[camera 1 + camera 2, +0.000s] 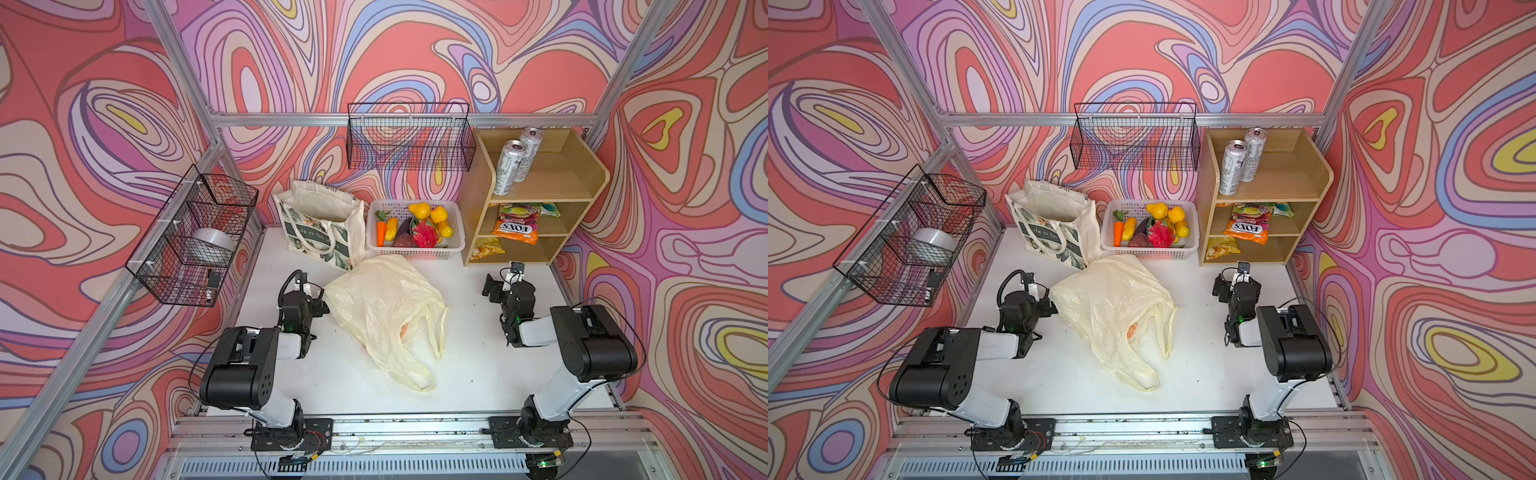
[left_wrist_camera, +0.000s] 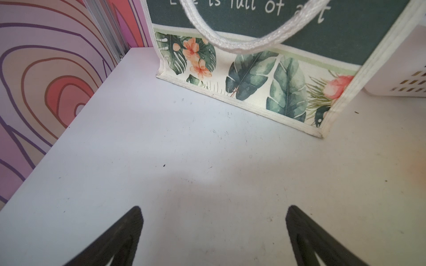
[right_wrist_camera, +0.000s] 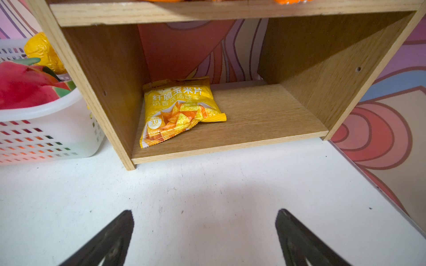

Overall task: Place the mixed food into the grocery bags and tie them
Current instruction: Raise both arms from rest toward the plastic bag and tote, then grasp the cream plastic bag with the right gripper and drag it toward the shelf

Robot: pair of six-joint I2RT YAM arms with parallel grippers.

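The cream leaf-print tote (image 1: 320, 224) (image 2: 253, 80) stands upright at the back left. A pale-yellow plastic bag (image 1: 382, 307) lies crumpled mid-table. Toy fruits and vegetables (image 1: 415, 226) fill a white basket (image 1: 455, 243). Two silver cans (image 1: 509, 166) stand on the shelf's top, the orange FOX'S packet (image 1: 515, 230) lies on the middle level, and a yellow chip packet (image 3: 179, 110) lies at the bottom. My left gripper (image 2: 213, 209) hovers open over bare table in front of the tote. My right gripper (image 3: 205, 213) is open and empty, facing the bottom shelf.
A wooden shelf unit (image 1: 577, 183) stands at the back right beside the basket. One black wire basket (image 1: 409, 137) hangs on the back wall. Another (image 1: 166, 274) on the left wall holds a white bowl. Patterned walls close three sides.
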